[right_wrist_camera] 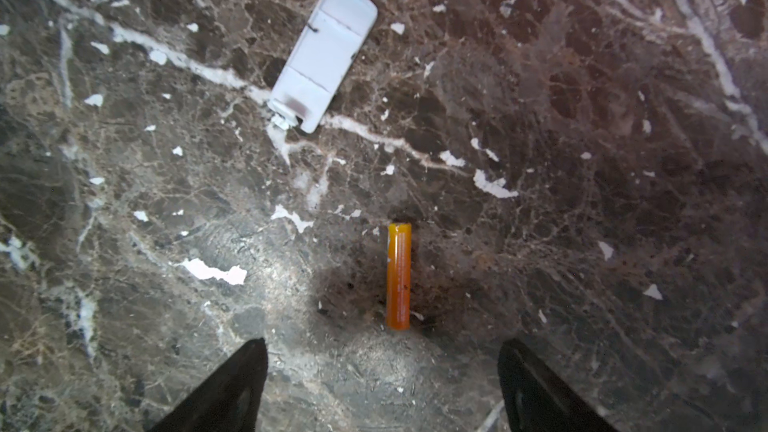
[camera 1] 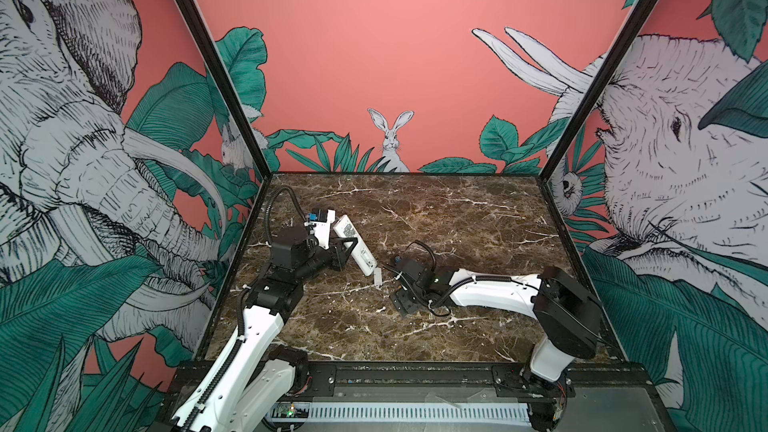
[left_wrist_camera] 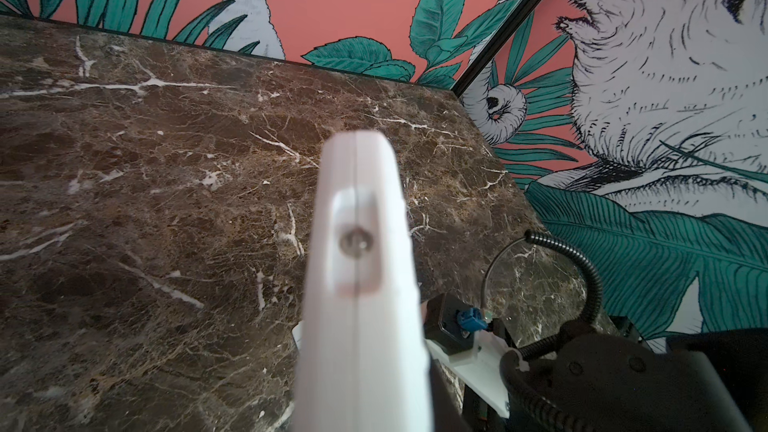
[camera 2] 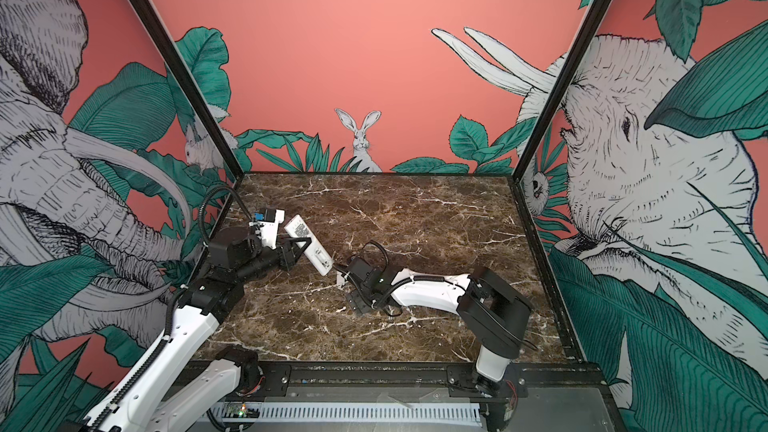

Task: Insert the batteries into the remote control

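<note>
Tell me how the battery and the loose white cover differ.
The battery is an orange cylinder; the cover is a flat white rectangle. The battery is slimmer than the cover. The battery lies just ahead of the open right gripper; the cover lies farther off, askew. Both rest on the table.

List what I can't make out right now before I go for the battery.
- Second battery: in no view.
- Remote: battery slot too small in both top views to tell if loaded; the left wrist view shows only its blurred edge.
- Loose battery: seen only in the right wrist view; the right arm covers it in both top views.
</note>
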Robot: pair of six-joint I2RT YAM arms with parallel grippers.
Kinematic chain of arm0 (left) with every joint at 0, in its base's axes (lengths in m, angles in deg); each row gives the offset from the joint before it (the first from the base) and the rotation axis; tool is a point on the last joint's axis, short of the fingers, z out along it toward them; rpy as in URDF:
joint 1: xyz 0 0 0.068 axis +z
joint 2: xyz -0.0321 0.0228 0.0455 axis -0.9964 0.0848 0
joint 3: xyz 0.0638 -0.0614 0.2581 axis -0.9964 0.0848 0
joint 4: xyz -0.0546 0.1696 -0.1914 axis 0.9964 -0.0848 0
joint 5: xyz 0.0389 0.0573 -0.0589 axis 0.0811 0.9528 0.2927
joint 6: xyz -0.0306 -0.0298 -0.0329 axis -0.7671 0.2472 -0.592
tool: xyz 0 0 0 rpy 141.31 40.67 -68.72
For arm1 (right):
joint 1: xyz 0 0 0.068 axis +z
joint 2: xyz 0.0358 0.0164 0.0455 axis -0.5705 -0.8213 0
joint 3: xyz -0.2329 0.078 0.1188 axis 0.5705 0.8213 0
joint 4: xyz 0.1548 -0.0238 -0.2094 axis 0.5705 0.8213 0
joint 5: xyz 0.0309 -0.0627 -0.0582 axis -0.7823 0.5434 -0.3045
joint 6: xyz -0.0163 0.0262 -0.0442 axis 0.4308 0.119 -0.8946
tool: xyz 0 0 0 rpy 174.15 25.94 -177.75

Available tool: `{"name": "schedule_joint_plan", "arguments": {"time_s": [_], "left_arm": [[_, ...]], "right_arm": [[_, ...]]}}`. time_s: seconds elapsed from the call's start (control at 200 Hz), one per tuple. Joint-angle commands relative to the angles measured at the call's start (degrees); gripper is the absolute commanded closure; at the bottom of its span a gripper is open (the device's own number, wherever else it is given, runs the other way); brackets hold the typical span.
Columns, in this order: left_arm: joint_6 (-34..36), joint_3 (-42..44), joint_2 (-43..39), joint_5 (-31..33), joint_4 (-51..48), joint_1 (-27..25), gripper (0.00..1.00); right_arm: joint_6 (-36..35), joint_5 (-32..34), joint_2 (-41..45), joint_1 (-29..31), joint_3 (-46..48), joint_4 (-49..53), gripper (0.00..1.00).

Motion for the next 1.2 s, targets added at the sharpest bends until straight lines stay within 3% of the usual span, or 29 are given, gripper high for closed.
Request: {"name": "schedule_joint_plan", "arguments": {"time_s": [0.0, 0.12, 0.405, 0.57, 0.82, 1.195], "left_arm": [[0.83, 0.28, -0.93, 0.48, 0.02, 0.36, 1.00], [0.91, 0.28, -0.95, 0.58, -0.02, 0.39, 1.00], [1.00, 0.48, -1.19, 0.93, -0.29, 0.50, 1.00], [0.65, 0.55, -1.03, 0.93, -0.02, 0.46, 1.00], [0.39, 0.72, -0.80, 0.93, 0.20, 0.46, 1.00], [0.64, 0.55, -1.05, 1.38, -0.37, 0.49, 1.00]], "right_arm": [[0.15, 2.07, -2.41, -0.27, -2.48, 3.40, 0.21], [0.12, 2.53, -4.93, -0.52, -4.94, 5.87, 0.40], [1.01, 1.55, -8.79, -1.64, -7.24, 7.83, 0.56], [0.92, 0.69, -10.97, -2.00, -9.23, 9.56, 0.70], [1.17, 1.04, -10.45, -1.99, -8.76, 9.46, 0.76], [1.75, 0.63, -9.22, -1.45, -7.19, 9.75, 0.74]]}}
